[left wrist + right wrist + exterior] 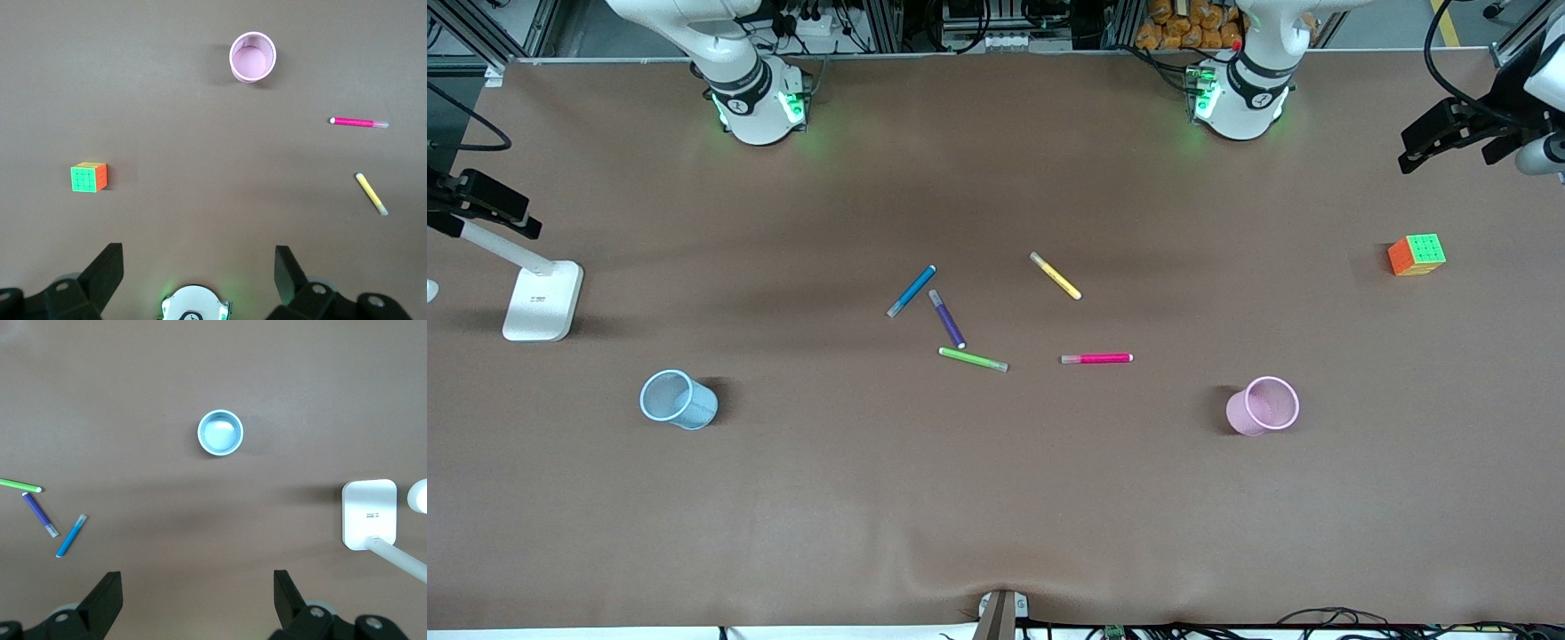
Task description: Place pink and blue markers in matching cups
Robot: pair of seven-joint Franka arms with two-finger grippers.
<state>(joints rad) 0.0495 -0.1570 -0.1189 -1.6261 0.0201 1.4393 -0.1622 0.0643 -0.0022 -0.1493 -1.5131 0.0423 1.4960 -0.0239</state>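
The pink marker (pixel 1096 358) lies on the table near the middle, toward the left arm's end; it also shows in the left wrist view (pixel 357 122). The blue marker (pixel 911 291) lies farther from the front camera, beside a purple pen; it also shows in the right wrist view (pixel 71 535). The light pink cup (pixel 1263 405) (pixel 252 57) stands toward the left arm's end. The light blue cup (pixel 679 399) (pixel 220 432) stands toward the right arm's end. My left gripper (pixel 1409 151) (pixel 199 267) is open and empty, high over the left arm's end. My right gripper (pixel 527 218) (pixel 197 590) is open and empty, high over the right arm's end.
A purple pen (pixel 947 318), a green pen (pixel 973 359) and a yellow pen (pixel 1056 276) lie among the markers. A colour cube (pixel 1416 254) sits near the left arm's end. A white lamp base (pixel 543 300) stands near the right arm's end.
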